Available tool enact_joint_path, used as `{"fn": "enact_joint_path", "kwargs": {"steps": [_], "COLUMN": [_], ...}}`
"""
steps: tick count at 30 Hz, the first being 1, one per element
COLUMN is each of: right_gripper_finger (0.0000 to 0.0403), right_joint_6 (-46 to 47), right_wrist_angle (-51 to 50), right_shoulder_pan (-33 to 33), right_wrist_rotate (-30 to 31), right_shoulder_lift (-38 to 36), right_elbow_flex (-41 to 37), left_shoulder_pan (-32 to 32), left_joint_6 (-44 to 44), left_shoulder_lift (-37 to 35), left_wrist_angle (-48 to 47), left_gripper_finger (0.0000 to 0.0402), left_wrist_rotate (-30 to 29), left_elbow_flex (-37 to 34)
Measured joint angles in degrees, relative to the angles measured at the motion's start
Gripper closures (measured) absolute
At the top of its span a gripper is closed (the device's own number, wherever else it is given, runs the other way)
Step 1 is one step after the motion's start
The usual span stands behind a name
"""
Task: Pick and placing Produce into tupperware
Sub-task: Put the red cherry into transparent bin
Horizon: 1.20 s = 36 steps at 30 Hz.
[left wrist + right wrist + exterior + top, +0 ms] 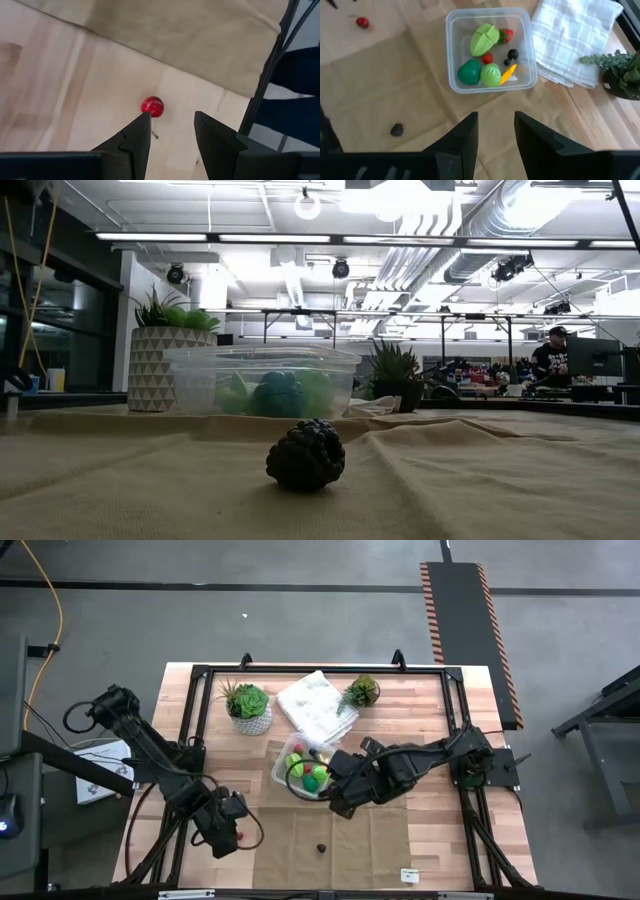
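From above, one clear square plastic tupperware (300,768) sits mid-table holding several bright pieces; one dark brown bumpy fruit (322,848) lies on the tan cloth (350,840) at its six o'clock; two potted plants (248,705) stand behind; the right gripper (340,802) hangs at the tub's four o'clock, fingers parted, empty. Level across the table, the brown fruit is round, showing no long axis. At the left wrist, the left gripper (172,125) hovers apart, empty, over one red cherry-like ball (152,106). At the right wrist, the tub holds three green pieces, two red, two dark berries and one orange wedge (508,73) lying aslant.
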Motion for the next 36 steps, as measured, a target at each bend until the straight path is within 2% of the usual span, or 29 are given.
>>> {"fn": "enact_joint_path", "kwargs": {"steps": [10,15,21,28,31,36], "right_gripper_finger": [0.0284,0.0284,0.0284,0.0284,0.0284,0.0284], "right_joint_6": [-1.48,-0.85,-0.38,0.20,0.20,-0.23], "right_wrist_angle": [0.00,0.00,0.00,0.00,0.00,0.00], "right_shoulder_pan": [2.91,3.63,4.24,4.28,4.36,4.76], "right_wrist_rotate": [-0.77,-0.81,-0.88,-0.88,-0.82,0.08], "right_shoulder_lift": [-0.03,-0.03,-0.05,-0.05,-0.05,-0.05], "right_elbow_flex": [-0.01,-0.01,0.00,0.00,0.00,-0.01], "left_shoulder_pan": [-3.44,-3.31,-3.31,-3.31,-3.30,-3.31], "left_joint_6": [-1.50,-1.65,-0.84,8.08,12.18,14.70], "left_shoulder_lift": [9.35,10.47,10.46,10.79,10.79,10.79], "left_wrist_angle": [3.80,3.89,4.29,3.97,3.99,4.03], "left_gripper_finger": [0.0261,0.0261,0.0261,0.0261,0.0261,0.0261], "left_wrist_rotate": [1.72,1.78,-0.94,-1.27,0.35,2.02], "left_elbow_flex": [0.01,0.00,0.00,0.02,0.02,0.02]}}
